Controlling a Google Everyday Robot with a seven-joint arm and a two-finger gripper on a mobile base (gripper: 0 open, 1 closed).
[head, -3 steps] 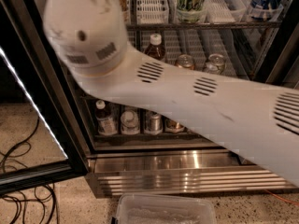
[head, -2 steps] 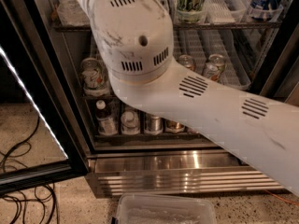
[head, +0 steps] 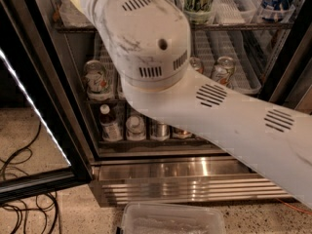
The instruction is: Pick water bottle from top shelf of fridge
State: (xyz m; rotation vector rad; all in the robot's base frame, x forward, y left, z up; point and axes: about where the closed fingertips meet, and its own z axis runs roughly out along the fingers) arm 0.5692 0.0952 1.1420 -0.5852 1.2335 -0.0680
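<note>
The fridge (head: 195,179) stands open in front of me. My white arm (head: 146,38) fills the middle of the view, and its big round joint covers much of the racks. The arm runs on past the top edge at the upper left, so my gripper is out of view. The top shelf (head: 234,18) is the highest wire rack, with white slotted lane trays. The lower part of a blue can (head: 277,1), with pale print, stands on it at the far right, apart from the arm.
A tall green-labelled can (head: 199,1) stands on the top shelf left of the blue can. Short cans (head: 224,72) and a brown-drink bottle (head: 109,123) sit on lower racks. The glass door (head: 34,116) hangs open at left. Cables (head: 24,179) lie on the floor. A clear plastic bin (head: 170,221) is below.
The arm's round joint has swung from the upper left to the right and down, and now covers the middle of the fridge.
</note>
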